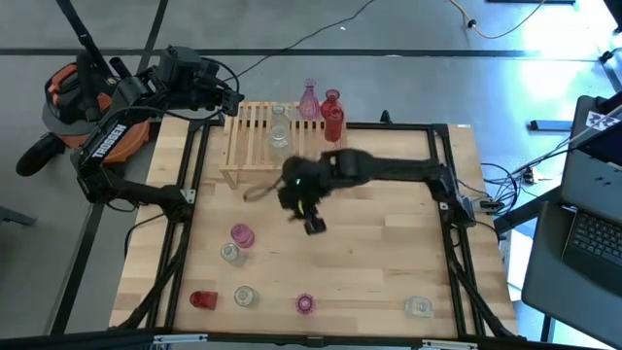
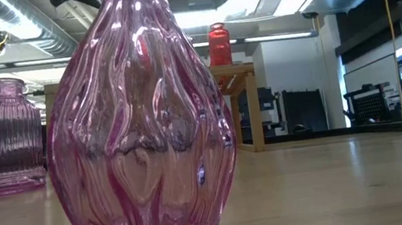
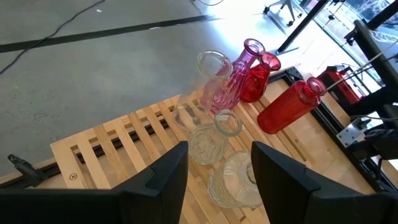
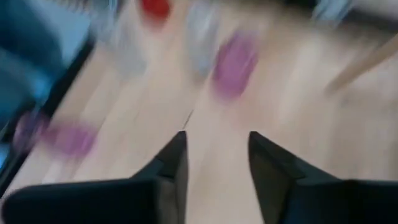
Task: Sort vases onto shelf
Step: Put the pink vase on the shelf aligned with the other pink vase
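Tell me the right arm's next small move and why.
Probably carry the right tool toward the clear vase at the table's front right and lower around its neck. The tool is open and empty above bare wood, that vase sits apart, and several vases already stand on the shelf. The left tool waits, open, over the shelf.

Ribbed red bottle vase (image 3: 289, 107) & wavy-fluted pink vase (image 2: 139, 121); clear glass vases (image 3: 208, 140) on pale slatted wood shelf (image 3: 118, 146); table light wood planks (image 1: 379, 262).

shelf (image 1: 255, 136) left slats free | vases (image 1: 321, 109) crowd right end
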Tool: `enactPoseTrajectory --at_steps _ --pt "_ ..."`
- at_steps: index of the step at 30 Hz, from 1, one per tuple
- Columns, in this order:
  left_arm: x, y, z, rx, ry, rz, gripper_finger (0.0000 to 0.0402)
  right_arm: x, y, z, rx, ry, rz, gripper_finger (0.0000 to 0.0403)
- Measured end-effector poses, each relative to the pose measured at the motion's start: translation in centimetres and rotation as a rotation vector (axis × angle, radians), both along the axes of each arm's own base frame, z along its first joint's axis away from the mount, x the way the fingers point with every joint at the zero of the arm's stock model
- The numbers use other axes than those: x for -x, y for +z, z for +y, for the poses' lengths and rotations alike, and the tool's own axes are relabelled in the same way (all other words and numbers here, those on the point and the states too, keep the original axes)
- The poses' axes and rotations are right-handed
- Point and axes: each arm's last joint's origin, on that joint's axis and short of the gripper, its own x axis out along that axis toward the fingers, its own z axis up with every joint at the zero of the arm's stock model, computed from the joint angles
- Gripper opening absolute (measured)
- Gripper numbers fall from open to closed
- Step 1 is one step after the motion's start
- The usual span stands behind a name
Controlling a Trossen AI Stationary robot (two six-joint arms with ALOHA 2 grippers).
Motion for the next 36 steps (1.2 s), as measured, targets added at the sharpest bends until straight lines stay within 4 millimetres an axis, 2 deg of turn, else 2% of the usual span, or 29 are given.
enactPoseTrajectory --at_steps 2,5,9,15,21,25,28,31,34,36 --pt "0.0 0.0 0.0 0.000 0.000 0.000 0.0169 0.6 -1.6 1.1 0.014 0.031 0.144 0.0147" --pt "0.0 0.0 0.0 0.000 0.000 0.000 0.0169 1.6 -2.6 2.9 0.026 0.068 0.287 0.0180" --pt "0.0 0.0 0.0 0.000 0.000 0.000 0.0169 2.1 -2.8 5.1 0.090 0.038 0.309 0.0203" --pt "0.0 0.0 0.0 0.000 0.000 0.000 0.0169 2.9 -2.9 7.1 0.201 -0.044 0.329 0.0205" --pt "0.0 0.0 0.0 0.000 0.000 0.000 0.0169 4.7 -2.3 7.2 0.131 0.236 0.424 0.0198" --pt "0.0 0.0 0.0 0.000 0.000 0.000 0.0169 5.8 -2.5 9.1 0.076 0.323 0.489 0.0197" --pt "0.0 0.0 0.0 0.000 0.000 0.000 0.0169 8.3 -1.2 11.1 0.204 0.338 0.449 0.0197" --pt "0.0 0.0 0.0 0.000 0.000 0.000 0.0169 11.5 -0.1 11.9 0.322 0.287 0.418 0.0197" --pt "0.0 0.0 0.0 -0.001 0.000 -0.001 0.0169 13.8 -1.2 12.3 0.324 0.183 0.372 0.0197" --pt "0.0 0.0 0.0 -0.001 0.000 -0.001 0.0169 15.7 -3.0 12.5 0.271 0.118 0.342 0.0197"
